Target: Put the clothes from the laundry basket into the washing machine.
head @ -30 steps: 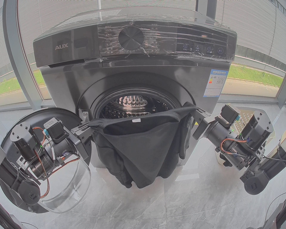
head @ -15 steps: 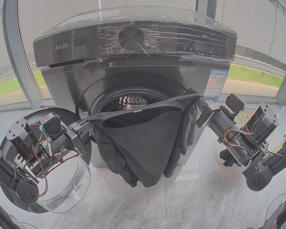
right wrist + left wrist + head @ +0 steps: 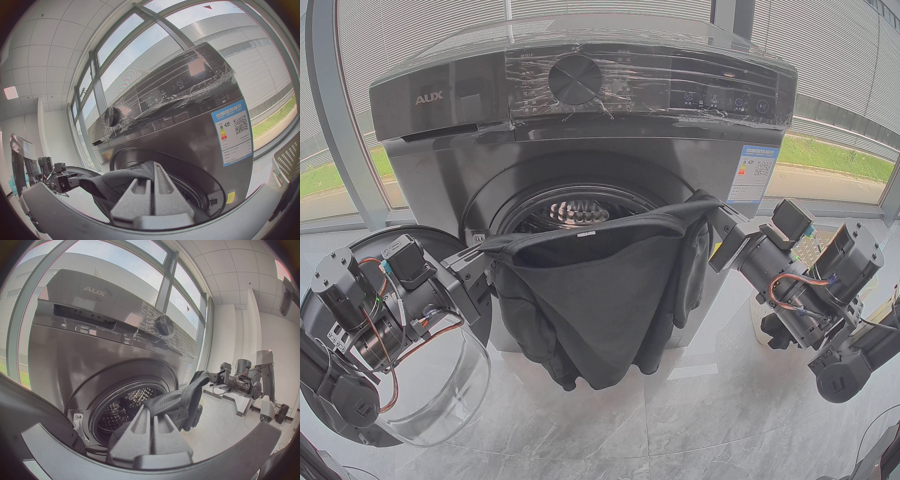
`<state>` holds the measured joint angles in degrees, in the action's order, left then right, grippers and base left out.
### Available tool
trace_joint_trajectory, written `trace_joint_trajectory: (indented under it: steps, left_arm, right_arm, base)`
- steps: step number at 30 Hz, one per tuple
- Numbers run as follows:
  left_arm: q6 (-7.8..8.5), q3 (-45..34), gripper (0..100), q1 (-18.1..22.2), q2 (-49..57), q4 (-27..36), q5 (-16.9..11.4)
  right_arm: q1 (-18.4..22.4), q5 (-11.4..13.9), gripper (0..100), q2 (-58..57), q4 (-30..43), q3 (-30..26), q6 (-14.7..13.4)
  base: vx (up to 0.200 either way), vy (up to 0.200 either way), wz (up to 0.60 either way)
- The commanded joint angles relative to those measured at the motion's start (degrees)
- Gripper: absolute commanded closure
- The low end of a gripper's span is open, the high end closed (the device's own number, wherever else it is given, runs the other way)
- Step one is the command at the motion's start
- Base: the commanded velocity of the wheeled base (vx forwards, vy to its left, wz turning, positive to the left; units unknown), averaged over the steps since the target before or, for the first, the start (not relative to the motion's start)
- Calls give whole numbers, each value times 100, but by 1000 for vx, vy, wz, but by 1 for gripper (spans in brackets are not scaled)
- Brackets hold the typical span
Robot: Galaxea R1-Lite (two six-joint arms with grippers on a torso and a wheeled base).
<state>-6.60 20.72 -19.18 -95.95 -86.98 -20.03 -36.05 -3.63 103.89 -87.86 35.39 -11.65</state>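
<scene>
Jaws clenched on the black garment (image 3: 600,300): left gripper (image 3: 479,254) at nine o'clock, right gripper (image 3: 710,214) at three; cloth sags between.

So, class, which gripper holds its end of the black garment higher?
The right gripper: it holds the black garment higher than the left gripper does.

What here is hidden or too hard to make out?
1. Drum interior, head view: lower part hidden behind the hanging black garment.
2. Laundry basket, right wrist view: cut off by the edge; contents unseen.
3. Garment's type: bunched, unclear in every view.
</scene>
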Motion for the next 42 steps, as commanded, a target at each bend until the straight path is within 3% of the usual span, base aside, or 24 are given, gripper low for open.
trace_joint_trajectory:
  steps: [1,20,21,36,42]
  left_arm:
    - [0,2,100,2,-11,-3,-1]
    - [18,-7,100,10,-11,-3,-19]
    - [27,-16,0,10,-20,-3,-19]
    - [27,-139,0,-7,-64,-3,-36]
    - [-140,-288,0,2,33,-3,-353]
  right_arm:
    - [-16,3,100,17,-3,-32,-4]
    - [-51,3,100,26,-12,-94,5]
    - [-51,3,100,26,-12,-94,5]
    - [-43,-6,100,149,-65,-85,-4]
    - [72,-23,100,228,-21,-32,-12]
  base:
    - [0,0,0]
    - [0,0,0]
    - [0,0,0]
    - [0,0,0]
    - [0,0,0]
